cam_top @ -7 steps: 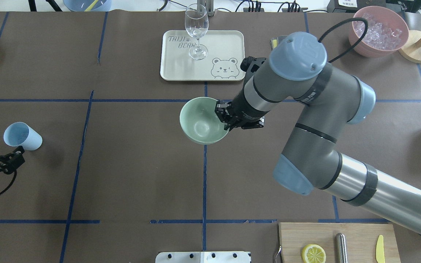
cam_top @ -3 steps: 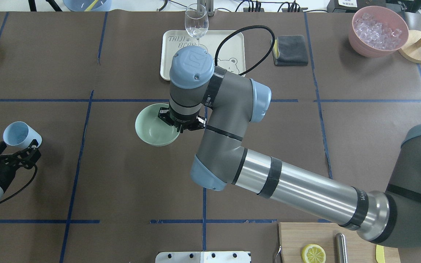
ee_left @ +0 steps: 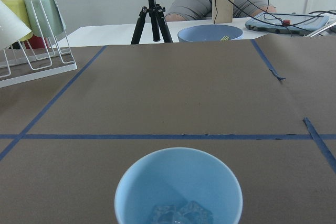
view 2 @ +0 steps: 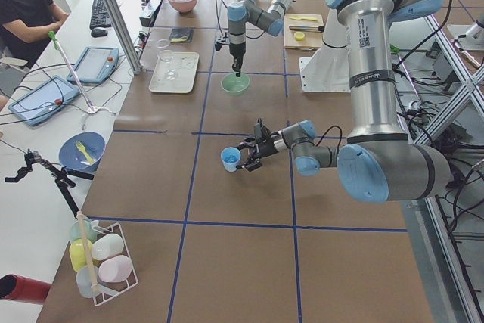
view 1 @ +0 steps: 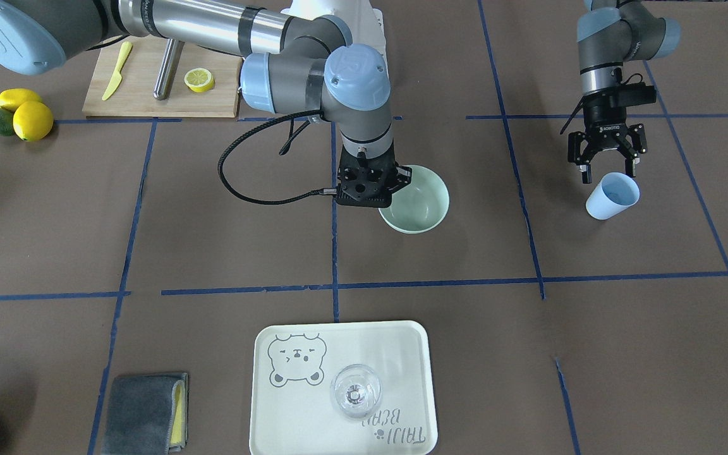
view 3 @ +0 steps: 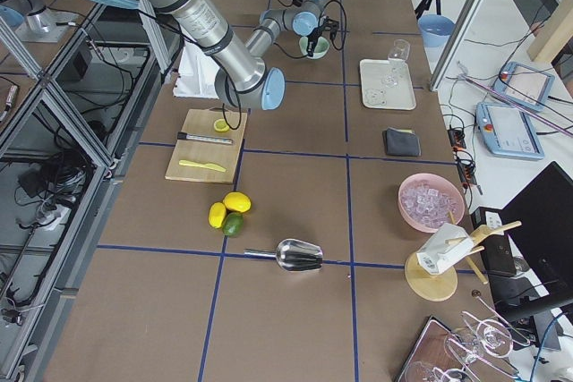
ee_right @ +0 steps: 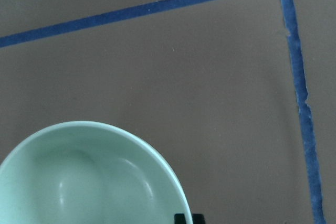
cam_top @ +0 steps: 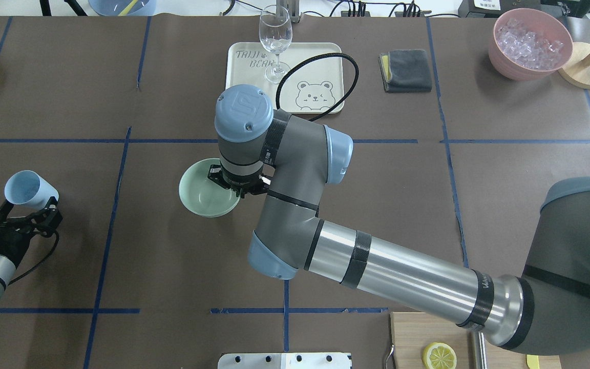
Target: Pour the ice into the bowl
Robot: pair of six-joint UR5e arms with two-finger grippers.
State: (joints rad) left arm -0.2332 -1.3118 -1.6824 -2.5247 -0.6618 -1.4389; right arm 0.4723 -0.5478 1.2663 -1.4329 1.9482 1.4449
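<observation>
The pale mint-green bowl (cam_top: 204, 196) sits left of the table's middle; it also shows in the front view (view 1: 418, 201). My right gripper (cam_top: 237, 187) is shut on its rim at its right side, and the right wrist view shows the bowl (ee_right: 79, 182) empty. A light blue cup (cam_top: 27, 187) stands upright at the far left. My left gripper (cam_top: 29, 206) is open, its fingers spread close to the cup's rim. The left wrist view shows the cup (ee_left: 178, 192) with small clear ice cubes (ee_left: 178, 214) at its bottom.
A cream tray (cam_top: 244, 92) with a wine glass (cam_top: 275, 43) stands behind the bowl. A grey cloth (cam_top: 406, 70) and a pink container of ice (cam_top: 529, 43) are at the back right. A cutting board with lemon half (view 1: 162, 82) lies near my base.
My right arm has carried the bowl leftward across the table's centre line. My left gripper has moved down to the blue cup, its fingers still open.
</observation>
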